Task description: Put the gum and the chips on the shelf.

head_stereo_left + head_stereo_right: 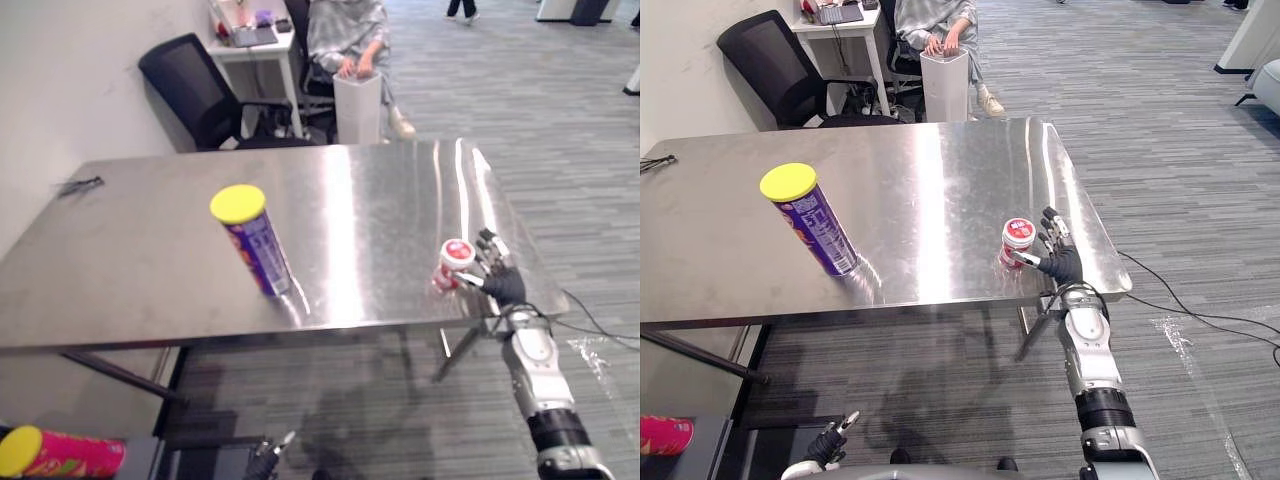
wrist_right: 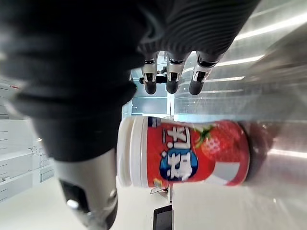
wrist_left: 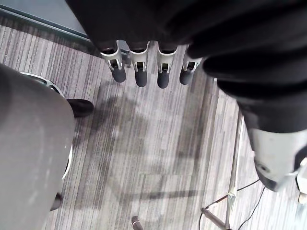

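Stainless steel made up the counter (image 1: 150, 270) in front of you, brushed and shiny on top. Near its front right corner stood the small red-and-white plastic gum jar (image 1: 1016, 241), with a white lid and a strawberry on its label, upright on the metal. Your right hand (image 1: 1063, 264) sat at the counter's front edge just beside the gum jar, on its right. In the right wrist view its fingers (image 2: 170, 76) ran straight and a little apart past one side of the jar, and the thumb (image 2: 91, 191) stood apart from them on the other side, so the jar lay in the gap between. Nothing was curled round it, and I cannot tell whether any finger touched it.

The tall blue-purple chips tube (image 1: 255, 240) with a yellow lid stood well to the left of the jar, toward the middle of the counter and away from both hands.

Your left hand (image 3: 144, 28) hung low below the counter's front edge. Its fingers (image 3: 140, 76) were straight, side by side and relaxed, pointing at the grey striped carpet (image 3: 158, 158) and holding nothing.

At the lower left, below counter level, a pink tube with a yellow lid (image 1: 55, 452) lay on its side. A small dark object (image 1: 78, 185) rested at the counter's far left edge. Beyond the counter were a black office chair (image 1: 195, 90), a tall white box (image 1: 358, 105) and a person (image 1: 348, 35) seated by a white desk (image 1: 255, 48).
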